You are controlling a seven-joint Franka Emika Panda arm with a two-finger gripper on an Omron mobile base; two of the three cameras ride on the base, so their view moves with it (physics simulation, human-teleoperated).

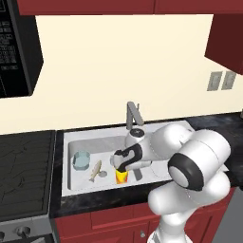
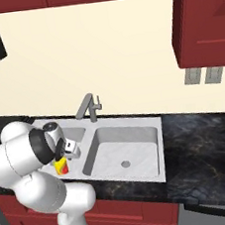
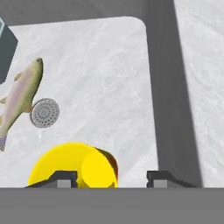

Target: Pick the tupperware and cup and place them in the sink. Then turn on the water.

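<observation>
Hovering over the left basin of the sink (image 1: pixel 66 142), the gripper (image 3: pixel 108 176) has its fingers (image 3: pixel 64 176) spread apart, holding nothing. The cup (image 3: pixel 72 165) stands on the basin floor directly beneath them, near the centre divider. The tupperware (image 1: pixel 81 160) rests in the same basin, further left. A fish (image 1: pixel 96 171) lies between tupperware and cup, beside the drain (image 3: pixel 44 112).

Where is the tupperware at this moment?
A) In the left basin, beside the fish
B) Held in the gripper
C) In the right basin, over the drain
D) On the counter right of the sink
A: the tupperware sits on the floor of the sink's left basin, next to the fish; the gripper is over the cup.
</observation>
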